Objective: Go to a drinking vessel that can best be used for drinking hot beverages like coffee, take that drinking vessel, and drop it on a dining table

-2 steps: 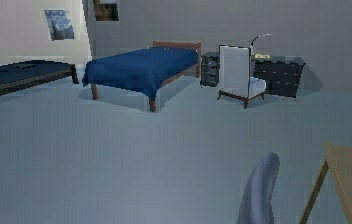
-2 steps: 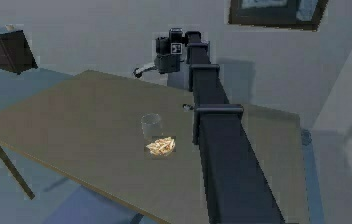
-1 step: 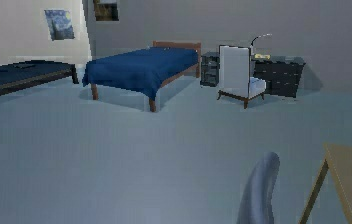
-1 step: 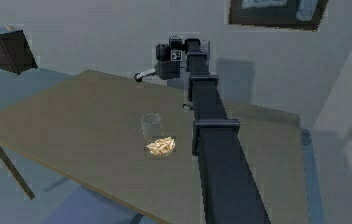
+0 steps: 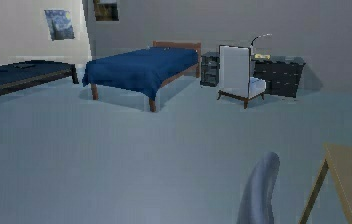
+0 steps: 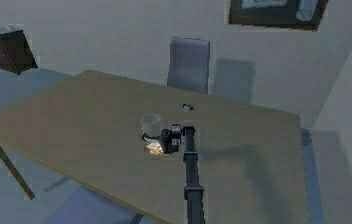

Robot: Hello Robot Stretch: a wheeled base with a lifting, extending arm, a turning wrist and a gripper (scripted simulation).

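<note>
Tabletop [image 6: 74, 110]: wooden. Its near edge is cut off by the arm side view's bottom edge, and one corner of it enters the forward view's lower right.
Drinking vessel [image 6: 151, 126]: pale and glassy, upright on the tabletop near its middle. No handle can be made out.
Brownish blob [image 6: 158, 150]: on the tabletop at the vessel's near side, too small to name.
Gripper [image 6: 167, 140]: dark body above the tabletop, just beside the vessel. Its fingers merge with the vessel and the blob, so contact cannot be told, nor whether it holds anything.
Arm [image 6: 191, 180]: a dark bar rising from the bottom edge, hiding a strip of the tabletop.
Dark spot [image 6: 188, 106]: on the tabletop just beyond the gripper, unclear.
Chair [image 6: 189, 62]: grey, at the tabletop's far side, with its seat and legs hidden behind the tabletop.
Framed picture [image 6: 274, 10]: on the wall beyond the tabletop, cut off by the top edge.
Dark furniture [image 6: 9, 45]: beyond the tabletop's left end, cut off, kind unclear.
Bed [image 5: 139, 68], armchair [image 5: 241, 75], dresser [image 5: 281, 75]: well apart from the tabletop's corner.
Chair back [image 5: 259, 190]: grey, just beside that corner, cut off below.
</note>
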